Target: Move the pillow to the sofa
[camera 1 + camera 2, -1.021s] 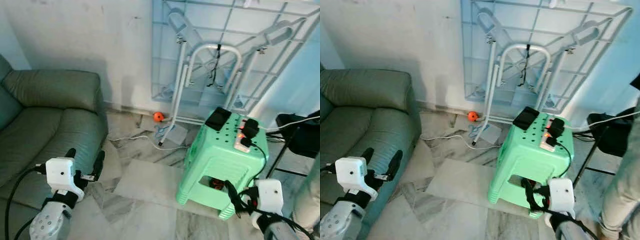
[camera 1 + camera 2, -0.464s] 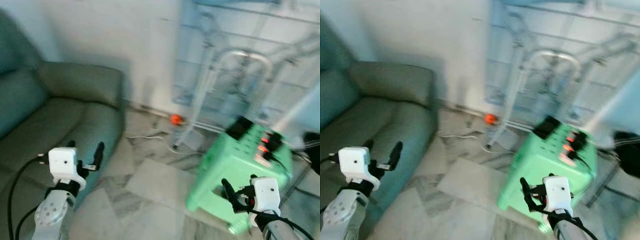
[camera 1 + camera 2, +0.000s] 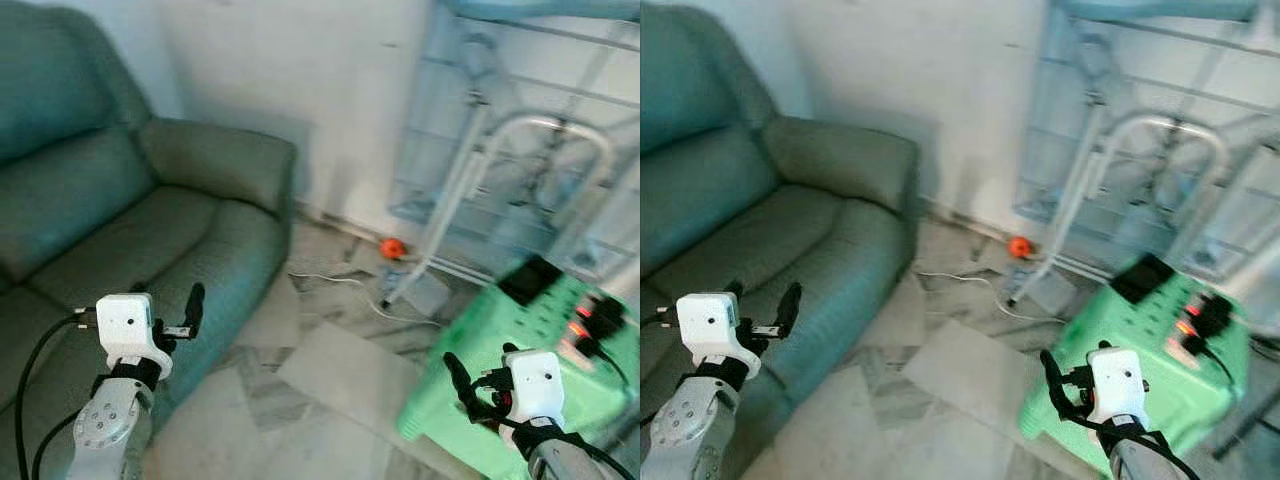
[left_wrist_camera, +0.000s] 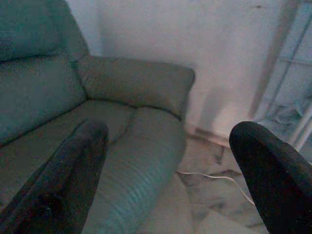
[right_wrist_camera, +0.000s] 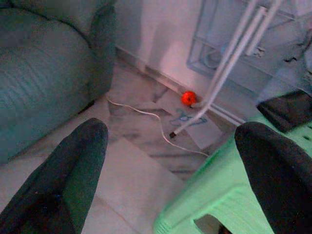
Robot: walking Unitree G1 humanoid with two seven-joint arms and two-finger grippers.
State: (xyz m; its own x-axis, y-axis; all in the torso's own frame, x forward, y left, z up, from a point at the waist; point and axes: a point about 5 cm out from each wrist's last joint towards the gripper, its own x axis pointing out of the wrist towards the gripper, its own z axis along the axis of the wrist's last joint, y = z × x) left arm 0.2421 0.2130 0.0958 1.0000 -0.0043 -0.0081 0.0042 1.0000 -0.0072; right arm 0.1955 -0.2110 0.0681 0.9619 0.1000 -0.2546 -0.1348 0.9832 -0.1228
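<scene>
1. Quick look at the room: the green sofa takes up the robot's left side, with its armrest next to the wall. The seat cushions are bare and there's no pillow on them. I honestly can't spot the pillow in any of the shots, so my guess is the robot needs to go find it first.

2. The left claw is held low in front of the sofa's front edge. From the wrist cam both fingers are spread wide with nothing between them, just sofa and floor behind. Looks like a carry-nothing travel pose to me, arm tucked so it doesn't bump the seat.

3. The right claw is the same deal: wide open, empty, hovering beside the mint green plastic stool. The fingers frame the marble floor and the stool's corner.

4. Other stuff: a power strip with lit red switches and a black adapter sit on the stool, so that's probably parked there as a charging spot. A white cable trails across the floor near the sofa. A little orange ball lies by the foot of a white metal frame leaning on the wall.

5. Risk-wise, I'd watch that cable and the stool when walking.
</scene>
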